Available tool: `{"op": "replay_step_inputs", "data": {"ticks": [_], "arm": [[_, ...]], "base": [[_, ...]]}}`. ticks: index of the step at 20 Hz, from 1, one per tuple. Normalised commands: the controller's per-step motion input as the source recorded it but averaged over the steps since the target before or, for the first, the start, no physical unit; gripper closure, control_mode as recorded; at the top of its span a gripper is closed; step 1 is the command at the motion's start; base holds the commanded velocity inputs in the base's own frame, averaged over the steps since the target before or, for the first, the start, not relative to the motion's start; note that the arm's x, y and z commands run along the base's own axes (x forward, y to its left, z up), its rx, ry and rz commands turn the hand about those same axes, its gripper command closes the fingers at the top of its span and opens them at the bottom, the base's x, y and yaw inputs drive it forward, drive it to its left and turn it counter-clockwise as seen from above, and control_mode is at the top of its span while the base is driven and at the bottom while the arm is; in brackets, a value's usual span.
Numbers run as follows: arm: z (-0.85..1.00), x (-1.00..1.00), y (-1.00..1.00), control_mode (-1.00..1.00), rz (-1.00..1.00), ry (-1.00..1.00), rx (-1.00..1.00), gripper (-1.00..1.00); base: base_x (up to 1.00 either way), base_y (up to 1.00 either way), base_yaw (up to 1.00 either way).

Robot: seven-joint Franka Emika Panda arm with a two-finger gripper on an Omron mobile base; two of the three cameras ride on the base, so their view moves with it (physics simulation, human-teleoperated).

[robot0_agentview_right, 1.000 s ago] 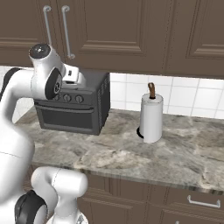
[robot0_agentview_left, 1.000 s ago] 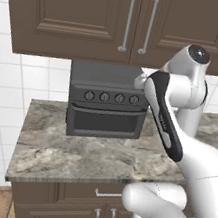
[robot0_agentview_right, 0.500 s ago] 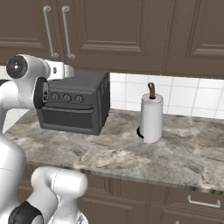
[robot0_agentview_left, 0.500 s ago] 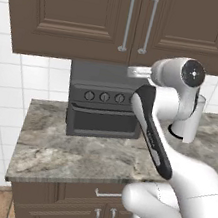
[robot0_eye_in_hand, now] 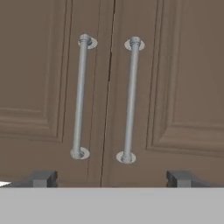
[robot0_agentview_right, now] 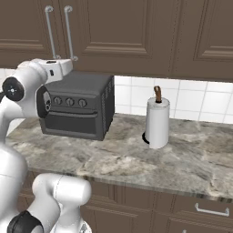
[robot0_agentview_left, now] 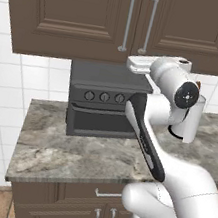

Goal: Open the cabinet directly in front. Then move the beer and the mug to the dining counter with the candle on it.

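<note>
A: Where is the cabinet (robot0_eye_in_hand: 112, 87) relative to the gripper (robot0_eye_in_hand: 112, 178)?

B: Straight ahead of it. In the hand view both raised-panel doors face the camera, closed, with the seam between them running down just left of centre. The two silver bar handles stand on either side of that seam, the left handle (robot0_eye_in_hand: 80, 96) and the right handle (robot0_eye_in_hand: 130, 99), and the two dark fingertips (robot0_eye_in_hand: 43, 178) rise at the bottom, spread wide with nothing between them.

A: So the gripper is released?

B: Yes, jaws wide apart and empty. Neither fingertip touches a handle; how much gap remains to the doors I can't quite judge from this angle.

A: Which way do the handles run?

B: Their long axis is vertical, parallel to each other and to the door seam, with mounts at top and bottom.

A: And from the base cameras?

B: In the left base view the cabinet (robot0_agentview_left: 122, 17) hangs on the wall above the stone counter (robot0_agentview_left: 88, 153), and the arm's hand sits just below the doors' lower edge, over the dark toaster oven (robot0_agentview_left: 104, 102). In the right base view the hand is again raised beneath the handles, with the paper towel roll (robot0_agentview_right: 157, 122) standing well off to the side on the counter.
</note>
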Motion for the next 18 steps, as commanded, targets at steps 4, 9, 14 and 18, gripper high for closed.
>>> {"op": "replay_step_inputs", "data": {"ticks": [4, 9, 14, 18], "arm": [[0.16, 0.00, -0.08, -1.00, 0.00, -0.30, 0.00, -1.00], [0.00, 0.00, -0.18, -1.00, 0.00, -0.06, 0.00, -1.00], [0.17, 0.10, -0.10, -1.00, 0.00, -0.11, 0.03, -1.00], [0.38, 0.24, 0.00, -1.00, 0.00, -0.06, 0.03, -1.00]], "base": [[0.00, 0.00, 0.00], [0.00, 0.00, 0.00], [0.00, 0.00, 0.00], [0.00, 0.00, 0.00]]}}
